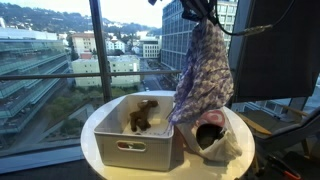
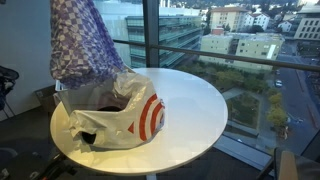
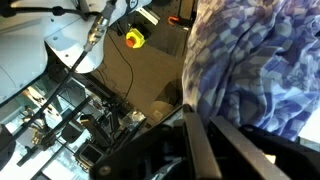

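Observation:
My gripper (image 1: 198, 12) is high above the round white table (image 1: 95, 125) and is shut on a purple-and-white checkered cloth (image 1: 205, 70). The cloth hangs straight down, and its lower end hangs over a white plastic bag with a red target mark (image 1: 222, 140). In an exterior view the cloth (image 2: 85, 40) drapes over the bag (image 2: 135, 115); the gripper is above that frame. In the wrist view the fingers (image 3: 197, 135) lie close together against the cloth (image 3: 260, 60).
A white bin (image 1: 135, 145) with a brown object (image 1: 143, 117) inside stands beside the bag. A large dark panel (image 1: 280, 50) stands behind the table. Windows with a railing (image 2: 240, 60) are close by. Cables and a yellow item (image 3: 134, 38) lie on the floor.

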Controlling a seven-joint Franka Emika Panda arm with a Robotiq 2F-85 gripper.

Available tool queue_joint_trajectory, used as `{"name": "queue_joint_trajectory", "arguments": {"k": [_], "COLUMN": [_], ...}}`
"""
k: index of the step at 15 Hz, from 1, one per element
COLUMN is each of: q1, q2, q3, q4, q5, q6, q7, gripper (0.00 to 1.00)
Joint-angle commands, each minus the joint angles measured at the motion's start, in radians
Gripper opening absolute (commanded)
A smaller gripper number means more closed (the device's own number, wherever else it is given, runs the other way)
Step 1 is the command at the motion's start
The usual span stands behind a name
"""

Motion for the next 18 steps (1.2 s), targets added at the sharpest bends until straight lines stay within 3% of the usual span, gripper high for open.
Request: {"name": "queue_joint_trajectory", "arguments": {"k": [1,2,8,13,18], "q1": [0.036,-0.052,-0.234,-0.355,-0.413], "q2": [-0.165,-0.199,-0.351,-0.377,-0.319], "q3": [-0.009,0.095,0.254,0.303,0.292], "q4": [-0.157,-0.186,-0.293,-0.300,-0.316], "q5": [0.006,0.001,0.047,0.057,0.022], "q6": [-0.002,-0.003,-0.014,-0.015,0.074], "q7": [0.172,0.220,0.340,0.299,0.228], "gripper": [0.06,0.07,0.07,0.07,0.07]}}
